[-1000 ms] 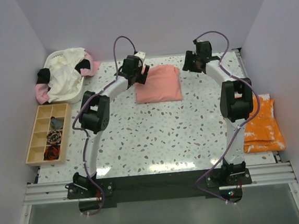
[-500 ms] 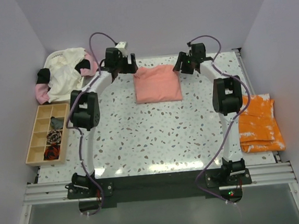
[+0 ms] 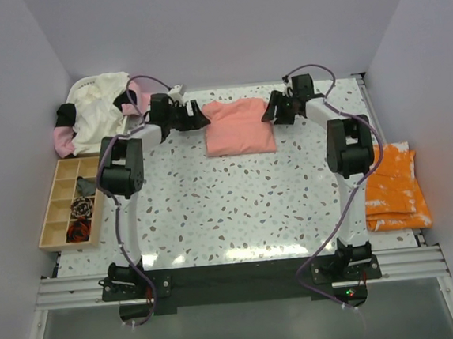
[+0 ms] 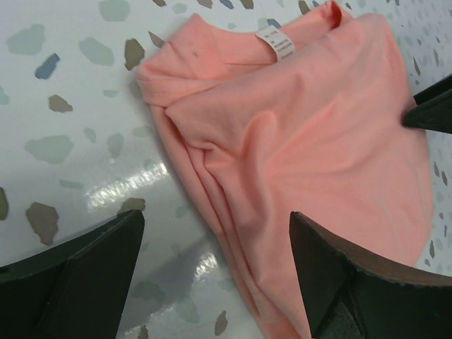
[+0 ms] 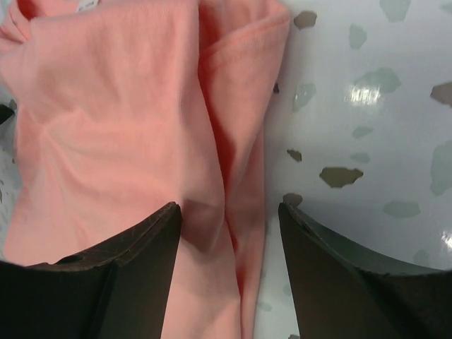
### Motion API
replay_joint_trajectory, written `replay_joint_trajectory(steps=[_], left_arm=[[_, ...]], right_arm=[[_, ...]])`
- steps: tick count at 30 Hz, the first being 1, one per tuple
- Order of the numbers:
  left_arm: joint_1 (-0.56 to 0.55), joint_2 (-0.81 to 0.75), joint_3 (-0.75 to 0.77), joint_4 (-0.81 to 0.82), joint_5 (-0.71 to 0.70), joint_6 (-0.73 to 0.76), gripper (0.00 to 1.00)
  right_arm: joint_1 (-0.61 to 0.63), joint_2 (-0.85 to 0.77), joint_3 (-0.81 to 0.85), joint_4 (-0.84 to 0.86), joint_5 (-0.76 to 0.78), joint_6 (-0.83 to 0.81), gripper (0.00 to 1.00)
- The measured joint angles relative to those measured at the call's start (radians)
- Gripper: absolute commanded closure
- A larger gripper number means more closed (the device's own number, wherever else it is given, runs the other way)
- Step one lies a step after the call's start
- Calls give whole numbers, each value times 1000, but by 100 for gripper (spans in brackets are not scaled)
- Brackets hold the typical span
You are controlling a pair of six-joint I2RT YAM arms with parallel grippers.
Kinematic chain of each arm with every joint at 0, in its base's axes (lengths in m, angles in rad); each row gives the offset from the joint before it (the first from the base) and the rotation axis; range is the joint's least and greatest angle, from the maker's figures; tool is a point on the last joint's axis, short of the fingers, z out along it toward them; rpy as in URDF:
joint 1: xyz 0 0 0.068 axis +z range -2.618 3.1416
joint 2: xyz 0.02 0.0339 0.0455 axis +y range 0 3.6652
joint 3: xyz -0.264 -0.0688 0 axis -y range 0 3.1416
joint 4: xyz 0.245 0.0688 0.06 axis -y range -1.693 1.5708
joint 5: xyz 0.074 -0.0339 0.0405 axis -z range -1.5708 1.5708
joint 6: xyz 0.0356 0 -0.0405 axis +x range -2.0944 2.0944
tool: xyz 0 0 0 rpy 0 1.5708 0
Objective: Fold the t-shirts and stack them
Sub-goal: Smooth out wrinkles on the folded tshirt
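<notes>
The salmon-pink t-shirt (image 3: 239,126) lies folded into a compact rectangle on the speckled table (image 3: 238,208), toward 12 o'clock from the table's middle in the top view. The left gripper (image 3: 198,118) sits at the shirt's 9 o'clock edge and the right gripper (image 3: 273,111) at its 3 o'clock edge, so the two face each other across the cloth. In the left wrist view the left gripper (image 4: 215,275) has its jaws spread wide, with the shirt's bunched folded edge (image 4: 296,155) running between the fingers (image 4: 78,268) and nothing pinched; the small white neck label (image 4: 280,44) shows at 12 o'clock on the cloth. In the right wrist view the right gripper (image 5: 226,275) is only partly open, its fingers (image 5: 353,275) straddling the shirt's layered edge (image 5: 106,127), one finger over cloth and the other over bare table. The orange t-shirt (image 3: 395,186) with white splotches lies folded at 4 o'clock, at the table's edge, well apart from the pink one. The cream and pink t-shirts (image 3: 98,113) lie heaped in a white basket (image 3: 84,87) at 10 o'clock. A wooden tray (image 3: 70,200) with compartments holding small dark items sits at 9 o'clock.
</notes>
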Motion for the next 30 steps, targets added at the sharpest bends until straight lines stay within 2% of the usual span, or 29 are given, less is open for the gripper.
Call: replay_joint_trajectory(steps=[7, 8, 10, 11, 12, 13, 14, 15, 16, 17, 18, 24, 29, 30], left_arm=[[-15, -64, -125, 50, 52, -40, 21], [-21, -69, -133, 50, 51, -40, 24], [-39, -79, -150, 49, 45, -39, 31], [-50, -81, -155, 51, 43, -40, 40], [-63, -82, -159, 51, 42, -42, 45], [-77, -82, -165, 57, 42, -46, 52], [-92, -82, -173, 61, 39, -51, 60], [-105, -82, -183, 69, 38, -56, 74], [-117, -85, -195, 74, 34, -63, 81], [-127, -90, -210, 77, 29, -68, 87], [-135, -97, -232, 82, 27, -72, 99], [-145, -253, -447, 82, -5, -101, 100], [-147, -478, -673, 1, -73, -104, 100], [-148, -527, -713, -18, -90, -103, 100]], right_arm=[[0, -26, -45, -15, -52, -16, 39], [0, -26, -47, -19, -62, -16, 41], [0, -26, -52, -19, -78, -19, 51], [1, -26, -55, -21, -85, -23, 54], [2, -26, -63, -20, -94, -23, 59], [3, -26, -69, -20, -102, -24, 73], [5, -27, -78, -18, -109, -24, 83], [6, -29, -92, -9, -122, -29, 88], [9, -34, -108, -4, -126, -30, 97], [10, -43, -135, 6, -138, -25, 99], [10, -58, -167, 18, -145, -25, 100], [40, -208, -396, 43, -146, -20, 100], [143, -394, -640, 43, -84, -8, 100], [171, -433, -687, 45, -62, -1, 96]])
